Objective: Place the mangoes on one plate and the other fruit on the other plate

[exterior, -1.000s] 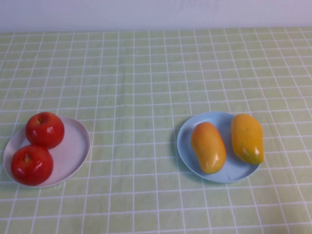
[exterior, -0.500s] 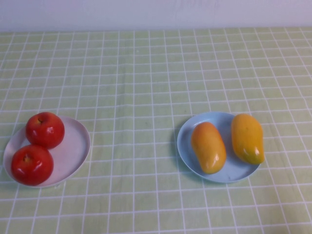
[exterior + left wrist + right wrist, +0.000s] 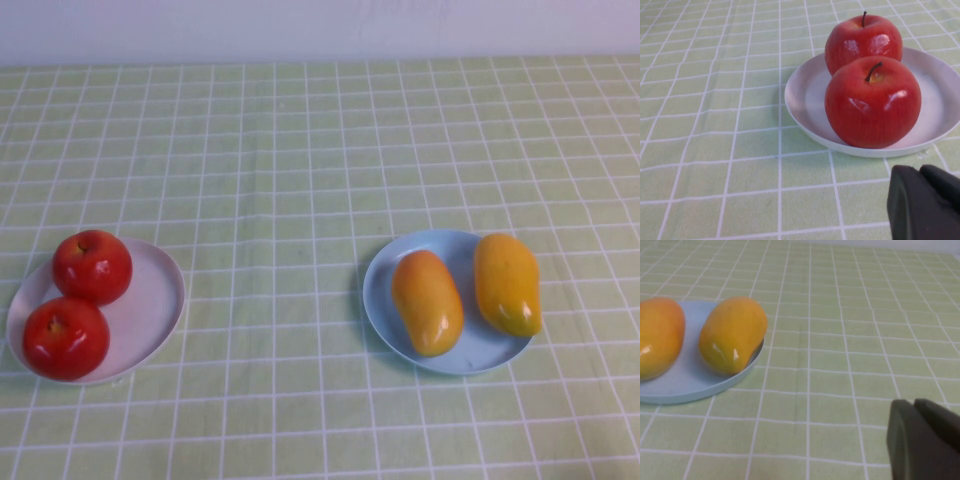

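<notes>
Already the sorting looks finished: both mangoes (image 3: 465, 293) lie side by side on the light blue plate (image 3: 383, 300), the right one overhanging the rim, and both apples (image 3: 80, 303) sit touching each other on the white plate (image 3: 150, 310), well apart on the checked tablecloth (image 3: 300, 180). Neither arm reaches into the high view. The left gripper (image 3: 925, 202) hangs near the white plate and the right gripper (image 3: 922, 437) beside the blue one, each with fingers together and holding nothing, so I judge nothing is left to move.
</notes>
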